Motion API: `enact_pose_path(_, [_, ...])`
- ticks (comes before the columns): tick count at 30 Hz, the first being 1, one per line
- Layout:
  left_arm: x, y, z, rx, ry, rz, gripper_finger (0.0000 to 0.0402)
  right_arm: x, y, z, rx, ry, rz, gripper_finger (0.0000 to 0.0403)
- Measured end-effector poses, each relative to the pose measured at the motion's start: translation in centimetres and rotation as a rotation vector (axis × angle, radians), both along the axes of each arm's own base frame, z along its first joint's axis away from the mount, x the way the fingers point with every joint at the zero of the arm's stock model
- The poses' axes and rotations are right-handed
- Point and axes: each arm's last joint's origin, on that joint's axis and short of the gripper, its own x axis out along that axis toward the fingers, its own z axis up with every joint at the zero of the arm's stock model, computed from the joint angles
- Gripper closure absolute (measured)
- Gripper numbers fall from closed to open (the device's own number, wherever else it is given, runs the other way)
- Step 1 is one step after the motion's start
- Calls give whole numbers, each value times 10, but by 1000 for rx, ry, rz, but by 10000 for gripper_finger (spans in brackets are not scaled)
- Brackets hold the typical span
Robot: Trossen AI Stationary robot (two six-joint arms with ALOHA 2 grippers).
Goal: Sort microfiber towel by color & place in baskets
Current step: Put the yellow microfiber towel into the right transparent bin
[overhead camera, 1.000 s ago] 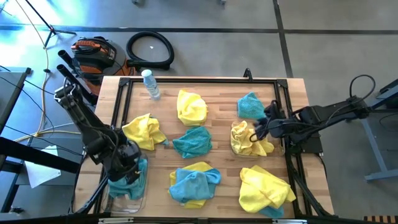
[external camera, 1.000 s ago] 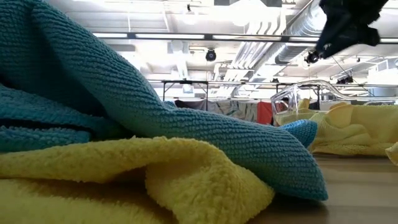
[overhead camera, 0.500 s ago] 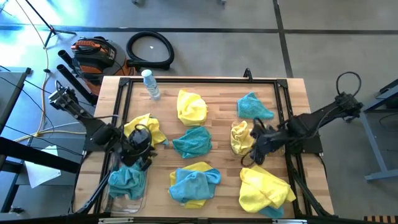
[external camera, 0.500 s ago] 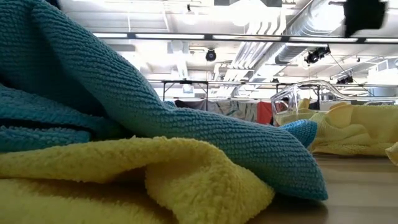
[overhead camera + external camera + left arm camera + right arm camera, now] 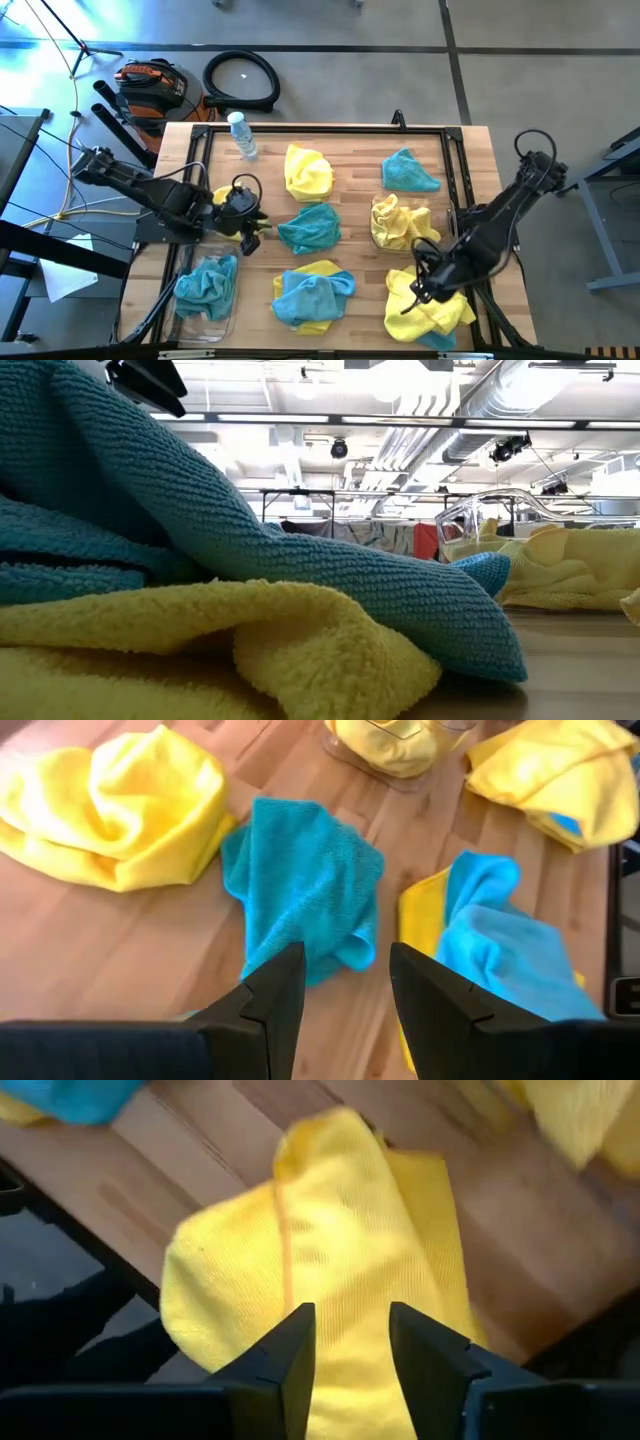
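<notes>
In the high view my left gripper (image 5: 250, 222) is open above the table's left half, over the edge of a yellow towel (image 5: 228, 207), with its fingers pointing at the middle teal towel (image 5: 310, 226). The left wrist view shows that teal towel (image 5: 305, 885) lying flat ahead of the open gripper (image 5: 345, 982). My right gripper (image 5: 425, 285) is open above the near-right yellow towel (image 5: 428, 308), which also lies below the gripper (image 5: 350, 1342) in the right wrist view (image 5: 320, 1270). The left basket (image 5: 205, 318) holds a teal towel (image 5: 205, 285). The right basket (image 5: 440, 238) holds yellow towels (image 5: 400, 222).
A clear water bottle (image 5: 241, 135) lies at the far left corner. Loose towels: a yellow one (image 5: 308, 170) at the far middle, a teal one (image 5: 408, 170) at the far right, and a teal-on-yellow pile (image 5: 312, 297) at the near middle, which fills the low view (image 5: 200, 560). A dark frame (image 5: 460, 180) rims the table.
My left gripper has come up from the left basket and moved toward the far edge and the table's middle, toward the middle teal towel. My right gripper has left the right basket and moved toward the near edge, over the near-right yellow towel.
</notes>
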Motion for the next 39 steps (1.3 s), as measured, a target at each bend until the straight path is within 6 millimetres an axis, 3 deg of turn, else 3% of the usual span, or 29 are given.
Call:
enact_pose_path(10, [4,15,0,40,10,36,264,3,38,-38,-58,99,-108,212])
enact_pose_path(24, [7,25,0,102,39,-6,264,27,68,-101,-145,158,-44,211])
enact_pose_path(28, [7,28,0,107,41,3,264,26,66,-108,-158,177,-73,253])
enact_pose_path(34, [7,29,0,124,47,-7,264,24,64,-101,-141,167,-70,386])
enact_pose_path(39, [7,29,0,124,47,-7,264,18,56,-75,-138,150,-90,382])
